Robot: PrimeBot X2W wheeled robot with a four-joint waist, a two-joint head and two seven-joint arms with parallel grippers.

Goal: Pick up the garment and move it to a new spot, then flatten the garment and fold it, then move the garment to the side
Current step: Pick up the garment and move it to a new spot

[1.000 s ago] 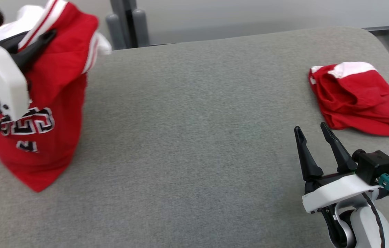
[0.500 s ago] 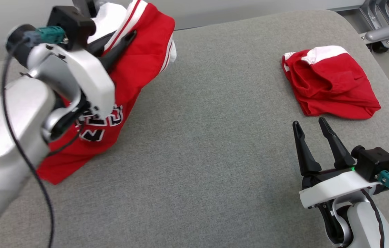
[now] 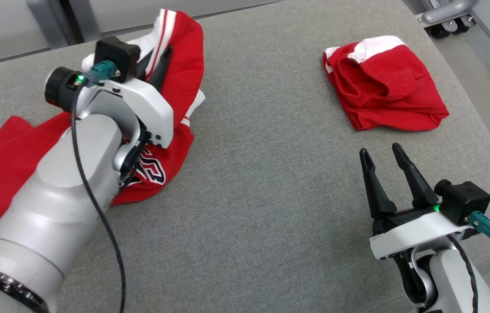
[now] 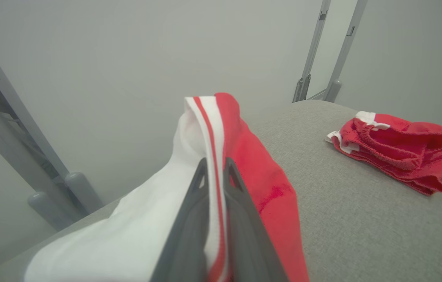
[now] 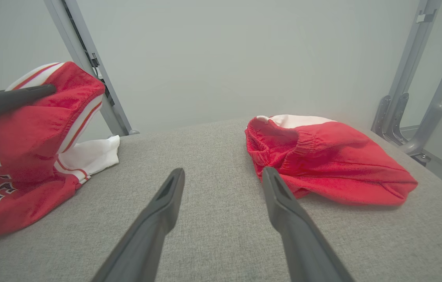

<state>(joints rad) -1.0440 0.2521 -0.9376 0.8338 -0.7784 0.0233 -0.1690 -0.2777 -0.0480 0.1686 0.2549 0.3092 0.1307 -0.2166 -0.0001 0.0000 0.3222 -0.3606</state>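
The garment (image 3: 186,65) is red with white-and-red striped trim and dark lettering. Its lower part lies crumpled on the grey padded table (image 3: 262,174) at the left, and its upper edge is lifted. My left gripper (image 3: 160,50) is shut on that striped edge; in the left wrist view the trim runs between the closed fingers of the left gripper (image 4: 215,162). The garment (image 5: 29,129) also appears at the left of the right wrist view. My right gripper (image 3: 379,149) stands open and empty over the table at the lower right, its fingers (image 5: 166,199) spread.
A second red garment with a white band (image 3: 384,87) lies bunched at the table's far right, just beyond my right gripper. The table's rounded right edge drops to the floor, where a metal frame with casters (image 3: 445,13) stands. Grey posts (image 3: 49,21) rise behind the table.
The head view has swung. My left gripper has come down with the garment, which hung nearly upright and now lies slumped on the table. The right gripper has shifted a little.
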